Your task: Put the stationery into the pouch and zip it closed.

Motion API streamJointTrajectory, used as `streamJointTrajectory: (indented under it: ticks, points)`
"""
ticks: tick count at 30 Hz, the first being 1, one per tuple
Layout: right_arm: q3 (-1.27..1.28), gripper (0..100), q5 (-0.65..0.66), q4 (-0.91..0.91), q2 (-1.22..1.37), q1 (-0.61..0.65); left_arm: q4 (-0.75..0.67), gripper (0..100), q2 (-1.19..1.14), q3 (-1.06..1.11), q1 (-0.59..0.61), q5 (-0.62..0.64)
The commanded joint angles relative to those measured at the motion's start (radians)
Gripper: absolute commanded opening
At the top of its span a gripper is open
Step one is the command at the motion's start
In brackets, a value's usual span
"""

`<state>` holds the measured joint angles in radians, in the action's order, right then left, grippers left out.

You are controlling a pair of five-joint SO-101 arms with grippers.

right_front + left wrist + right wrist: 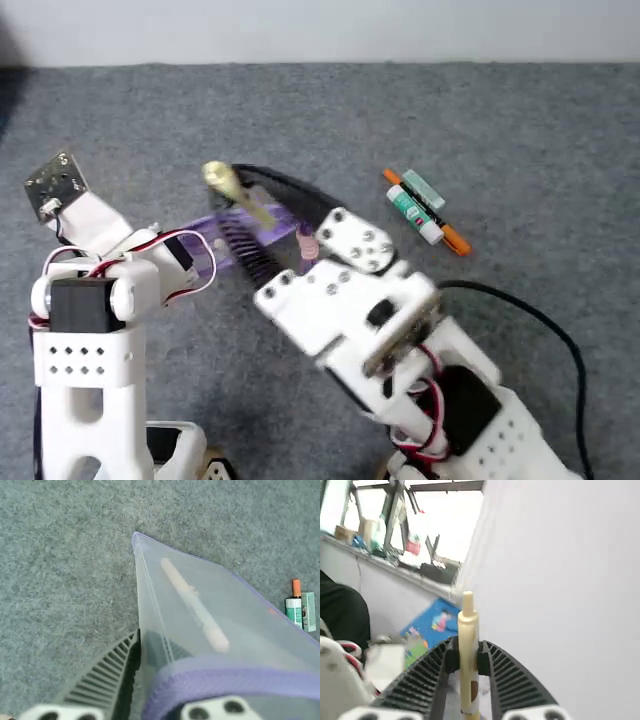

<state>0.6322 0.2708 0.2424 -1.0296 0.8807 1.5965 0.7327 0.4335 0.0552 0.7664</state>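
place looked like a robotics lab or workroom | surface (150, 120) was covered in grey carpet and backed by a plain white wall (300, 30) | white printed arm (85, 340) carried bare wires (425, 405) | framed window (440, 510) had a sill crowded with boxes (350, 532), with a blue poster (432, 625) below

Open carpet (520, 140) around the stationery (425, 210); black cable (540, 320) beside the right arm (400, 330).

nothing legible anywhere. printed label on the white-and-green tube (407, 205), lying against the orange marker (455, 240): too small to read. figures on the blue poster (432, 625) in the room behind: blurred, no words or numbers to make out.
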Motion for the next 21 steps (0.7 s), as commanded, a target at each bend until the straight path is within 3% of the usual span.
streamJointTrajectory:
  ticks: [1,5,15,21]
  points:
    - [-0.005,0.8,0.041,-0.110,0.067,0.042,-0.029,1,0.000,-0.053,-0.008,0.014]
    - [-0.005,0.8,0.043,-0.186,0.136,0.041,-0.029,1,0.000,-0.053,-0.008,0.014]
    - [0.038,0.8,0.041,-0.185,0.108,0.051,-0.029,1,0.000,-0.053,-0.002,0.014]
    - [-0.006,0.8,0.012,0.012,0.030,0.065,-0.029,1,0.000,-0.053,-0.002,0.014]
